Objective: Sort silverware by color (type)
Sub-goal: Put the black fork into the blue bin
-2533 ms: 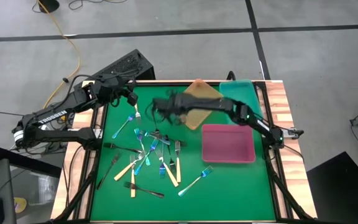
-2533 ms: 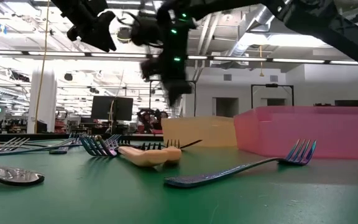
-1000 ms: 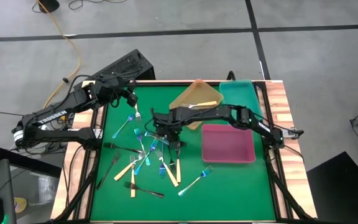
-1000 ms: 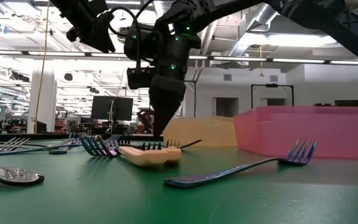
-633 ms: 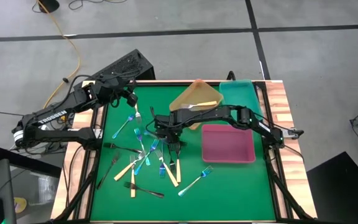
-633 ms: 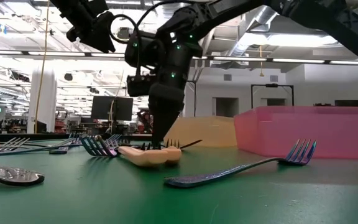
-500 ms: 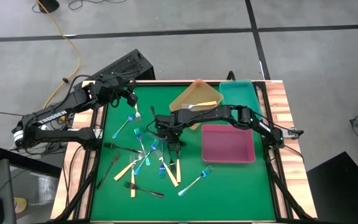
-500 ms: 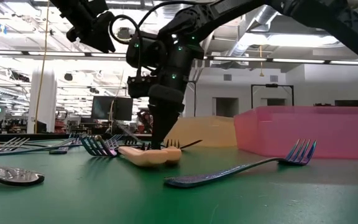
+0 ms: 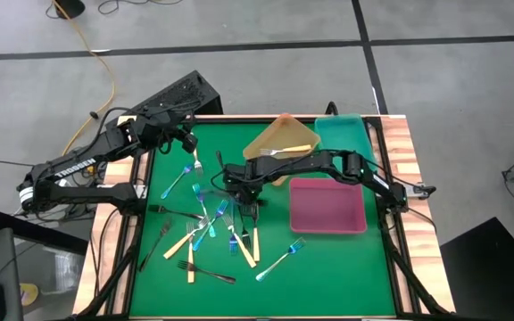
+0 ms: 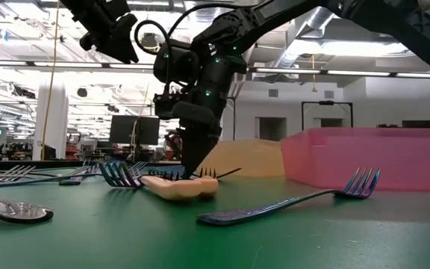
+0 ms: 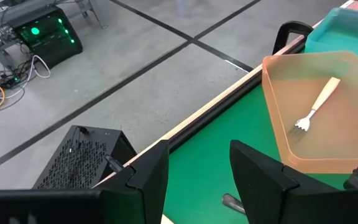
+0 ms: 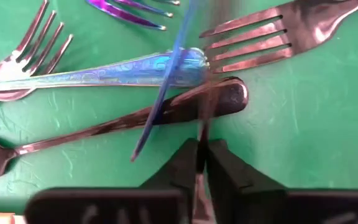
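Note:
Silverware lies in a loose pile (image 9: pixel 212 223) on the green mat: cream-handled, iridescent blue and dark forks. My right gripper (image 9: pixel 242 198) (image 10: pixel 187 173) (image 12: pixel 201 155) stands tip-down in the pile's far right part, shut on a thin dark fork handle. Beside it lie a blue fork (image 12: pixel 104 74) and a dark fork (image 12: pixel 185 109). One cream-handled fork (image 11: pixel 316 106) rests in the orange tray (image 9: pixel 279 147). My left gripper (image 9: pixel 188 141) (image 11: pixel 197 186) hangs open above the table's far left corner with nothing between its fingers. My right gripper pinches a thin dark fork handle (image 12: pixel 202 134) between its two fingers. The fingers come from above and point steeply down. The fork stays low among the other forks on the mat; which end of it the fingers have, I cannot tell.
A teal tray (image 9: pixel 342 134) stands at the far right and a pink tray (image 9: pixel 328 205) nearer, to the right of the pile. A blue fork (image 10: pixel 290 202) lies alone near the front. Bare green mat shows along the near edge.
My right gripper has sunk from well above the forks down into the pile, until its fingertips reach the mat's level, and its wrist has turned a good way. The forks around it lie much as before.

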Available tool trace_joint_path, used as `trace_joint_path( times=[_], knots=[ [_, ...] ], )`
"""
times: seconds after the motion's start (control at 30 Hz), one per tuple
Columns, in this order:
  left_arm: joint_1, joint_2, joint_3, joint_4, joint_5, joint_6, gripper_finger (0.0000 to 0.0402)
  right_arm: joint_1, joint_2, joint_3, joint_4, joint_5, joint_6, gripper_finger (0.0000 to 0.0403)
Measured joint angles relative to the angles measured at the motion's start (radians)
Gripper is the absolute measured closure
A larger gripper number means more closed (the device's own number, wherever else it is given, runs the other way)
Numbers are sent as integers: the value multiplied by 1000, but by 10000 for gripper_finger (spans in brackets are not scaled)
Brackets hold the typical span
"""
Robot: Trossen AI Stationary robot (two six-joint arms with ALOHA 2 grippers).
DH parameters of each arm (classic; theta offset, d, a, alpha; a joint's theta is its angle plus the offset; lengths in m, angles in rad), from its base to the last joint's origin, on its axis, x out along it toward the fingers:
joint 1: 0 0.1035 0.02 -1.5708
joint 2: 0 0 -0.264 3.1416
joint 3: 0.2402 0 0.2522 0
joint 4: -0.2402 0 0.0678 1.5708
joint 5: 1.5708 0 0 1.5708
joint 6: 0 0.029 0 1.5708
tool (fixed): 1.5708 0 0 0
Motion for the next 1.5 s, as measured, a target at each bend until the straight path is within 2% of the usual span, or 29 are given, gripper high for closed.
trace_joint_path(
  times=[0.1,0.73,1.5],
  knots=[
    [0,0,0,0,0,0,246,0,1,0,-1,2,-1,379],
    [0,0,0,0,0,0,246,0,12,112,-53,31,-13,377],
    [0,0,0,-1,0,-5,246,-28,5,342,-295,31,-102,375]
  ],
)
